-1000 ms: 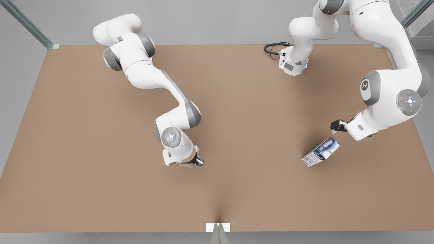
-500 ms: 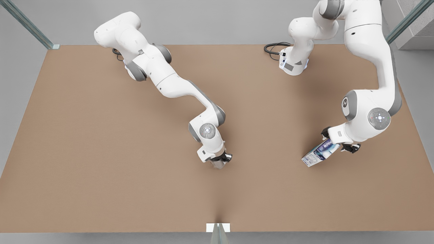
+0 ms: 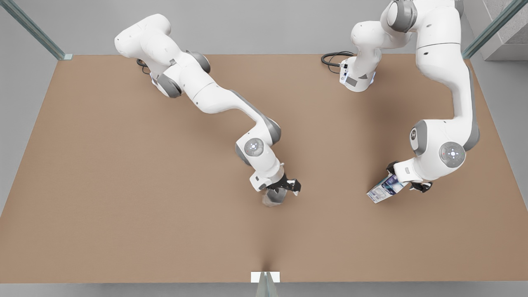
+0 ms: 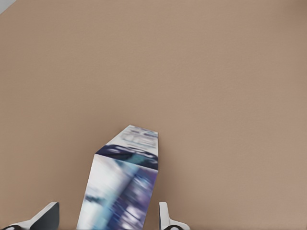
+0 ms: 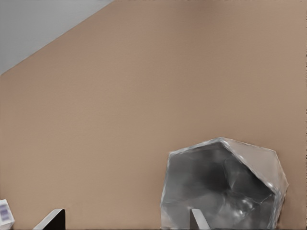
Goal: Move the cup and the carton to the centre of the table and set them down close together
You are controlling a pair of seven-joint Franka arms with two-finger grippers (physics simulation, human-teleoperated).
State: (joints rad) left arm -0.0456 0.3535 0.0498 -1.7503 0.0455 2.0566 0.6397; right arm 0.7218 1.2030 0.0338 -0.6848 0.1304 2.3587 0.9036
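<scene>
Near the middle of the table (image 3: 123,173), a little toward the front view's lower edge, you see the cup (image 3: 272,198), a pale grey faceted piece standing on the brown surface. The right gripper (image 3: 284,187) is directly over it. In the right wrist view the cup (image 5: 223,184) lies around one light fingertip (image 5: 197,219), which is over its hollow inside, while the other fingertip is well to the side. So the fingers are spread wide and they do not clamp the cup.

Well apart, on the front view's right, you find the carton (image 3: 383,189), blue and white, lying at an angle on the table. The left gripper (image 3: 406,185) is at the carton's end that is nearer to that arm. In the left wrist view the carton (image 4: 122,187) sits between the two white fingertips (image 4: 165,218), with a narrow gap of table visible on each side, so this claw is also apart and not pressing on the box.

The cup and the carton are far from each other.
</scene>
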